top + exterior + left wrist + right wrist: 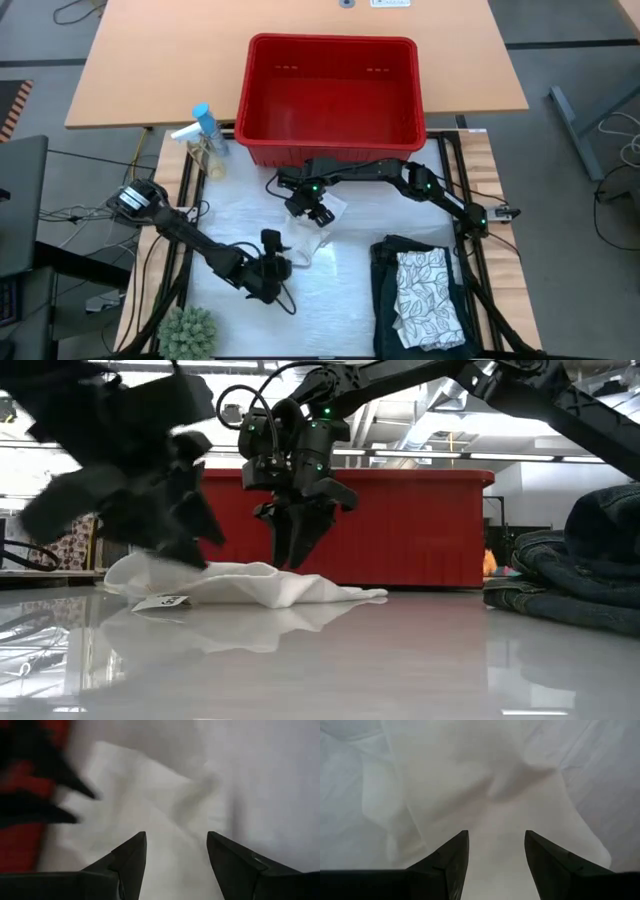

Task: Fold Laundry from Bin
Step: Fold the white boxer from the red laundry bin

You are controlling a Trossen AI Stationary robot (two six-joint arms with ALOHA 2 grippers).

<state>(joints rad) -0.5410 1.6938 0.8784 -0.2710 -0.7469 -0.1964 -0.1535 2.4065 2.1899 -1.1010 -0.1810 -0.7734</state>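
Note:
A small whitish cloth (312, 238) lies crumpled on the white table top, just in front of the red bin (330, 42). My right gripper (312, 210) hangs open over the cloth's far part, fingers pointing down at it (496, 834). My left gripper (275, 243) is open at the cloth's left end and slants down toward it (176, 836). Nothing is between either pair of fingers. At the near right, a leaf-patterned cloth (425, 295) lies on top of a dark garment (385, 280). My left gripper is blurred in the low view, and I cannot tell whether its fingertips (195, 550) touch the cloth's left end (150, 575). My right gripper's fingertips (295, 560) reach down to the cloth's top (270, 572); I cannot tell whether they touch it.
The bin (400, 520) stands along the table's far edge. A spray bottle (205, 130) stands at the far left and a small green plant (188, 333) at the near left corner. A small tag (160, 602) lies by the cloth. The dark garment (580, 560) is piled at the right.

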